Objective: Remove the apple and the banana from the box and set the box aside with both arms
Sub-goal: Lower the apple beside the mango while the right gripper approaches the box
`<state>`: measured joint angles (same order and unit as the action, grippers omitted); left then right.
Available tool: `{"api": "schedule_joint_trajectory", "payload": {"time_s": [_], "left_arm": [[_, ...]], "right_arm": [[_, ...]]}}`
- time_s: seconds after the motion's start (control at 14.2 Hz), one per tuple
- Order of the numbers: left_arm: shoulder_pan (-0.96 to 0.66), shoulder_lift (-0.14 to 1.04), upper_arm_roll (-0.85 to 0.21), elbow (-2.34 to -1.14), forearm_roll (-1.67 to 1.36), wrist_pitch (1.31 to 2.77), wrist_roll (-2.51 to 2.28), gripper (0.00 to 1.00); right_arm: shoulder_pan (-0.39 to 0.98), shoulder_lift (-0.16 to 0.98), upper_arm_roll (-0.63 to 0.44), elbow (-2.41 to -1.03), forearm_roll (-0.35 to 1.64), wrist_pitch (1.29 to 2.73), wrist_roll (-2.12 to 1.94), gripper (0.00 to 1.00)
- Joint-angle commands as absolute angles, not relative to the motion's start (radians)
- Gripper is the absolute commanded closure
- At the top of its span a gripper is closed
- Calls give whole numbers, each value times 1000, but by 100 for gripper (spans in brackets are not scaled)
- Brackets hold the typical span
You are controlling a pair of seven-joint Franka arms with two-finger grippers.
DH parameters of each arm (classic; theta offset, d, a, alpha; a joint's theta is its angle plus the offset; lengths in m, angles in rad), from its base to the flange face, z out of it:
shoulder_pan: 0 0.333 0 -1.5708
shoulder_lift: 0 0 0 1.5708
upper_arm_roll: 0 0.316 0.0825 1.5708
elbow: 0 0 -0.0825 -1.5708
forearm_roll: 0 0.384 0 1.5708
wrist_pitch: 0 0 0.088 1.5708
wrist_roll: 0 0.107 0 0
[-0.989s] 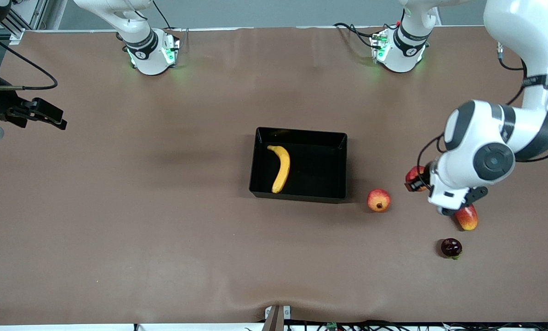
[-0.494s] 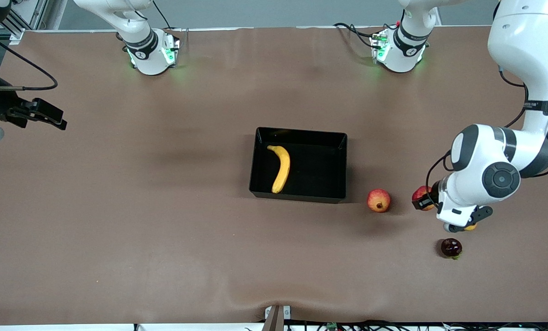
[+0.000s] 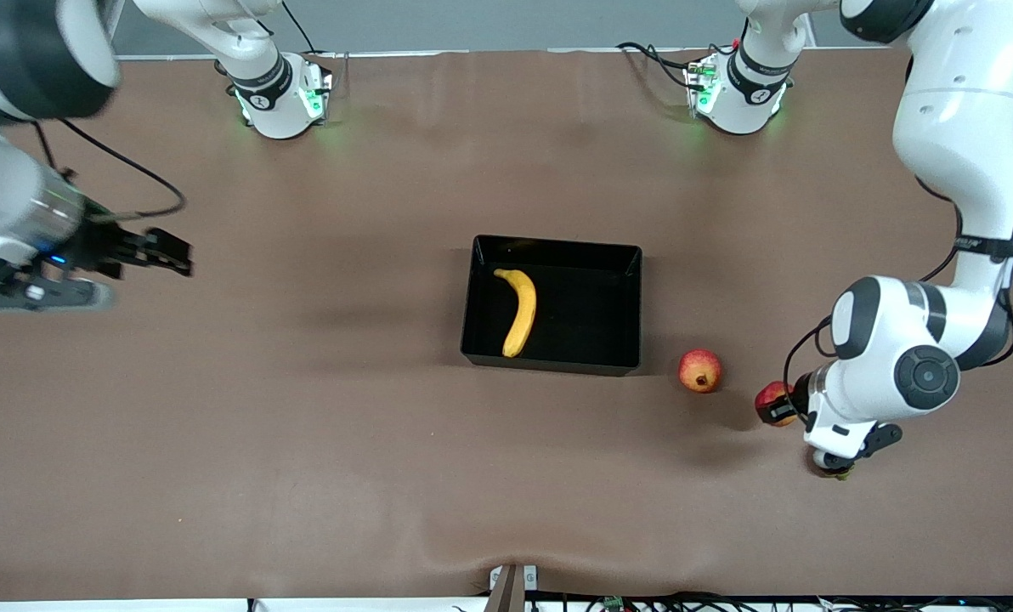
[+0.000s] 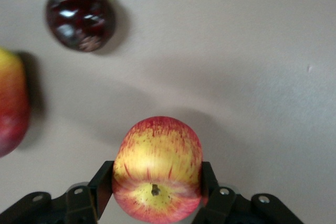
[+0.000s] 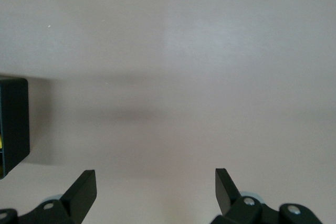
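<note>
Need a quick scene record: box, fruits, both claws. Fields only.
box: black box, mid-table
banana: banana lying in box
apple: apple held in left claw, above the table at the left arm's end
right claw: right claw open, empty, over bare table at the right arm's end
other fruit: pomegranate on table beside box; dark fruit and mango on table below the apple
</note>
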<state>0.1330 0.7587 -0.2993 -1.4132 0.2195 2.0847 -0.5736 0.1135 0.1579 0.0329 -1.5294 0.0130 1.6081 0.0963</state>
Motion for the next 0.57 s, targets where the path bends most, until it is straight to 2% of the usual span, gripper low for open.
{"api": "schedule_joint_trajectory", "payload": {"time_s": [0.0, 0.21, 0.28, 0.35, 0.42, 0.49], "left_arm": [[129, 824, -307, -1368, 244, 2137, -554, 100], [130, 838, -302, -1373, 245, 2149, -545, 100], [130, 839, -302, -1376, 245, 2149, -545, 78], [130, 838, -302, -1376, 247, 2149, -545, 23], [133, 831, -302, -1376, 248, 2149, -545, 0], [136, 824, -304, -1379, 249, 2149, -551, 0]], "right_arm": [[135, 201, 31, -1509, 5, 1634, 109, 0], [159, 224, 31, -1509, 5, 1657, 107, 0], [173, 238, 31, -1509, -1, 1663, 107, 0], [178, 248, 31, -1509, -2, 1670, 107, 0], [176, 249, 31, -1509, 3, 1678, 107, 0], [175, 249, 31, -1509, 2, 1680, 107, 0]]}}
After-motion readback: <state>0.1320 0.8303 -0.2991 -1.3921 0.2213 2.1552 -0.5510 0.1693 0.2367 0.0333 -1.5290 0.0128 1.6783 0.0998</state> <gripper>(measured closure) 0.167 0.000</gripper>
